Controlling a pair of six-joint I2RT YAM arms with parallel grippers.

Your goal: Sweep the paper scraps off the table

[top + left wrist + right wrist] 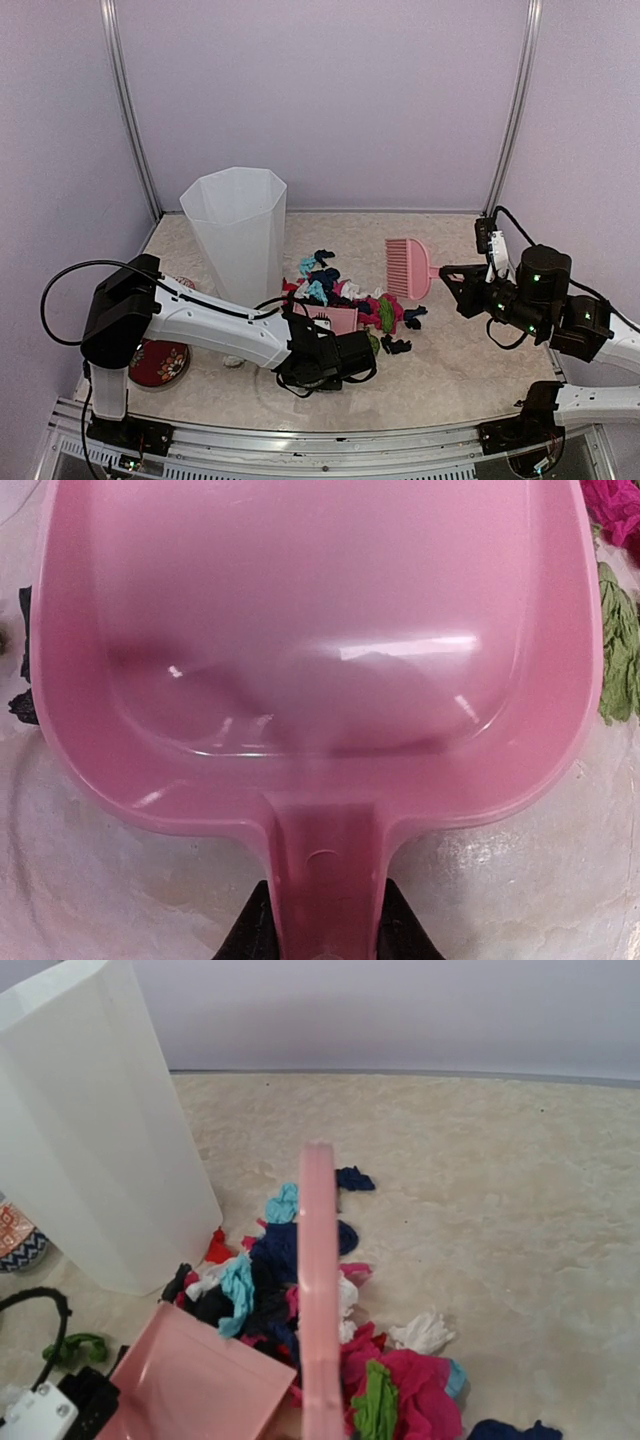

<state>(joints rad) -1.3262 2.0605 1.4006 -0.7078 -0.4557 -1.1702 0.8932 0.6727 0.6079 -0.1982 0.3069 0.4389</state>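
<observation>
Overhead, the left gripper (335, 342) is clamping the handle of the pink plastic dustpan (330, 318). The dustpan is resting low on the wide beige stone-patterned table (480, 370), at the near edge of the small, wrinkly, many-coloured paper scraps (350, 292). These are lying in one loose heap mid-table, just right of the tall translucent white plastic bin (238, 230), with a few dark bits straying rightward. The right gripper (446, 272) is closing on the handle end of the pink comb-toothed plastic brush (406, 268), holding it beside the heap's far right side. A round red patterned dish (160, 362) is sitting under the left arm.

From the left wrist, the dustpan's bowl (320, 660) is filling the frame and showing no scraps inside. Black fingers (245, 935) are pinching both sides of its handle. A green scrap (618, 645) is lying just beside its right rim.

From the right wrist, the brush (318, 1290) is appearing edge-on as a thin pink strip above the heap (260, 1280), with the dustpan (200, 1385) at lower left reaching the heap's fringe. The holding fingers are not showing here.

The gathering step seems to be only beginning. The next move is probably calling for the brush to drop behind the heap and draw it toward the pan, while the left arm is bracing the pan's lip flat on the table.
</observation>
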